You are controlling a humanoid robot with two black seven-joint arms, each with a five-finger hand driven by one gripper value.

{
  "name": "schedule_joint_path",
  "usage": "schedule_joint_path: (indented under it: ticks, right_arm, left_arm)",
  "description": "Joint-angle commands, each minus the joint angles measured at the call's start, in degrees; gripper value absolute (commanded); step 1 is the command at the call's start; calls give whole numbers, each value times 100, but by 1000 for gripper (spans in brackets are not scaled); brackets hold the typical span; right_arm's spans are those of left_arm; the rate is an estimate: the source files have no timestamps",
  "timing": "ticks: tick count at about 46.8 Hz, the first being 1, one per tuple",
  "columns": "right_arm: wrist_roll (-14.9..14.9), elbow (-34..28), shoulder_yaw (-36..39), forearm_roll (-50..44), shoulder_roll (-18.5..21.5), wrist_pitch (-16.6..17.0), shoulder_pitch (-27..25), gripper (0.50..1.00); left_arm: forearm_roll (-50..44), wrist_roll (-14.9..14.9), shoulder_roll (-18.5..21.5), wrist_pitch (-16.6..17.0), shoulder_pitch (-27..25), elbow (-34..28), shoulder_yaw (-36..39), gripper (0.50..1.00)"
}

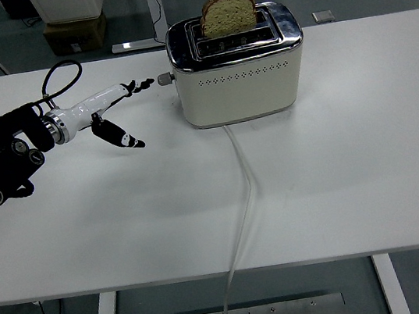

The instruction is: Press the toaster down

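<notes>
A cream and chrome toaster (238, 70) stands at the back middle of the white table (339, 177). A slice of bread (228, 12) sticks up from its slot. The toaster's lever knob (164, 78) juts from its left end, in the raised position. My left hand (120, 111), white with black fingertips, reaches in from the left with fingers spread and holds nothing. Its extended fingertips (147, 82) are just left of the lever knob, a small gap apart. The right arm is out of view.
The toaster's white cord (242, 191) runs from its front across the table and over the near edge. A cardboard box (75, 33) sits on the floor behind the table at the left.
</notes>
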Motion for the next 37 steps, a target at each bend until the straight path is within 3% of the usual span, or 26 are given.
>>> schedule_joint_path:
  ticks: [1,37]
  right_arm:
    - [1,0,0,0,0,0,0,1000]
    - [1,0,0,0,0,0,0,1000]
  left_arm:
    - [-53,16,-6,5,-35,2,5,1000]
    - [-88,25,-322,14,-114,213,22,1000]
